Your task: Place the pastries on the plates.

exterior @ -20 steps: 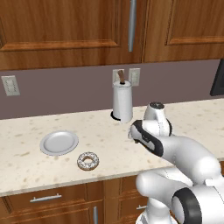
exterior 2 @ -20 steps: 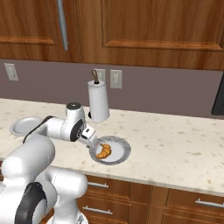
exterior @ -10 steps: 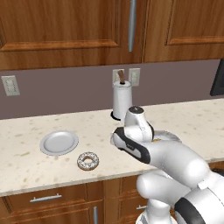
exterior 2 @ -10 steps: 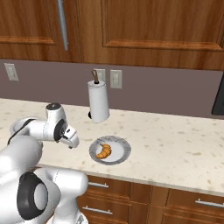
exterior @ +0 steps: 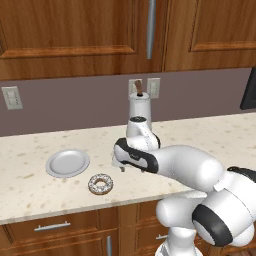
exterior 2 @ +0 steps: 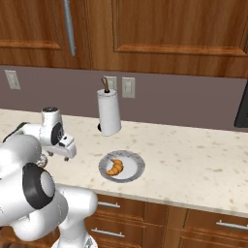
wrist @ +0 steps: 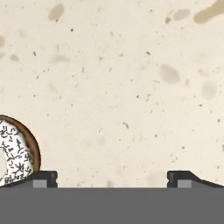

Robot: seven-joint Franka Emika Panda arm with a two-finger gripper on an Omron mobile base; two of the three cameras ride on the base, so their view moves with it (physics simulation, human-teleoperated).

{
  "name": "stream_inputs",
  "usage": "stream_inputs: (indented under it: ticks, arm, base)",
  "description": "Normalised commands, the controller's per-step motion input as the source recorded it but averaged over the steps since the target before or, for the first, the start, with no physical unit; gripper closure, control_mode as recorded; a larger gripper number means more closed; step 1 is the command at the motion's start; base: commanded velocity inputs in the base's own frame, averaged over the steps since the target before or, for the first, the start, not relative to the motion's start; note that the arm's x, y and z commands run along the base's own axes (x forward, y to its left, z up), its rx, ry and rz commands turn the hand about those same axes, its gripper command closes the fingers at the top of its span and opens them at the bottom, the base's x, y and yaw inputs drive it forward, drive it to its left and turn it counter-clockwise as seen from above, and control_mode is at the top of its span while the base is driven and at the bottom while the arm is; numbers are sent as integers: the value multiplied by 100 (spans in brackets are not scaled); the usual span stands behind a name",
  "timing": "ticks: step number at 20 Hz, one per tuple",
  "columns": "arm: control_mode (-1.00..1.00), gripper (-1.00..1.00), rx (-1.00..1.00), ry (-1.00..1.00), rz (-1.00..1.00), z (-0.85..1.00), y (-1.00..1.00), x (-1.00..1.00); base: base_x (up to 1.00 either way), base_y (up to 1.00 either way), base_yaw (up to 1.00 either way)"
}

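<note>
– Where's the donut (exterior: 100, 184)?
– On the counter (exterior: 30, 180), near its front edge, just right of and nearer than the empty plate (exterior: 67, 163). Not touching it.

– And the croissant (exterior 2: 115, 167)?
– Lying on the other plate (exterior 2: 134, 164), in front of the towel roll (exterior 2: 109, 113).

– The gripper (wrist: 112, 177)?
– Spread wide, nothing between the fingers (wrist: 43, 177). It points down at bare counter to the right of the donut. In the hand view the donut sits at the left edge, just outside one fingertip, apart from it.

– Room to move?
– Open stone between the two plates and far back toward the wall. The donut has little margin before the counter's front lip.

– Any writing?
– None I can read; only wall outlets (exterior: 12, 97).
</note>
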Motion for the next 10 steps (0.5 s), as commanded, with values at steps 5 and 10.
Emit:
stream_inputs:
  ticks: [5,10]
  arm:
    - [-100,-100,0,1,13,0,46,0]
    - [-100,-100,0,0,10,0,40,0]
  base:
    - [0,0,0]
    - [0,0,0]
